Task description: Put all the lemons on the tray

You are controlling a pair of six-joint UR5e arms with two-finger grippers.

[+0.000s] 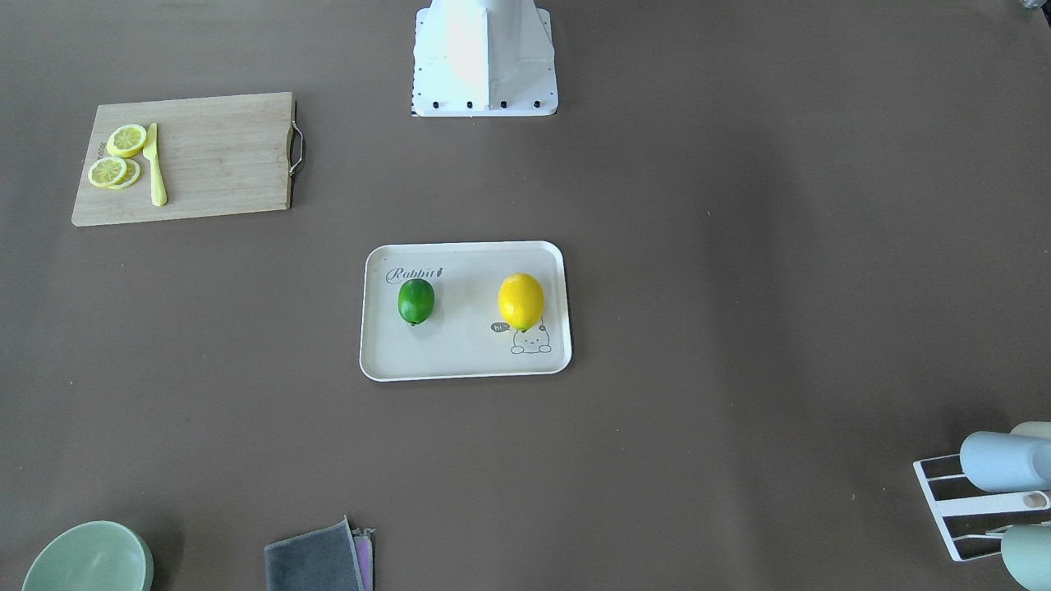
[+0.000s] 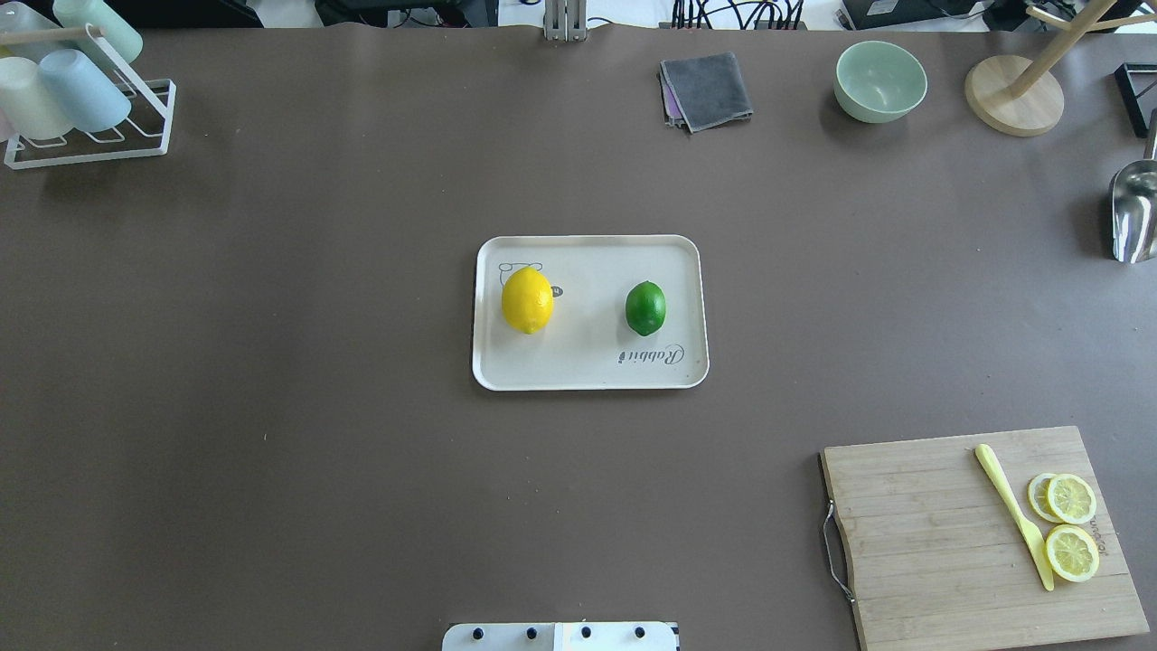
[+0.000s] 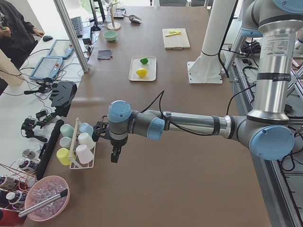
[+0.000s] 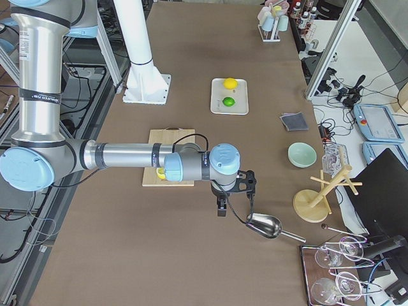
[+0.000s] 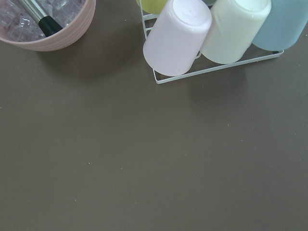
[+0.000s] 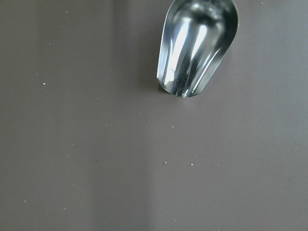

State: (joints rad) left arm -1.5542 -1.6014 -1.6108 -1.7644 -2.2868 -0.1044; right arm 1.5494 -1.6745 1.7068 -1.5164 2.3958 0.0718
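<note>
Yellow lemon (image 1: 520, 300), green lemon (image 1: 416, 300): glossy ovals on rimmed cream tray (image 1: 460, 351).

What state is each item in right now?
Yellow lemon: on the tray.
Green lemon: on the tray, apart from the yellow one.
Tray: flat on the table.
Lemon slices: on the cutting board.
Left gripper: near the cup rack, open or shut unclear.
Right gripper: near the scoop, equally unclear.

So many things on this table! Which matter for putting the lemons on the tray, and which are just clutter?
Job: yellow lemon, green lemon, tray (both already on it).
Lying about: cutting board, lemon slices, knife, bowl, cloth, cups, scoop.
</note>
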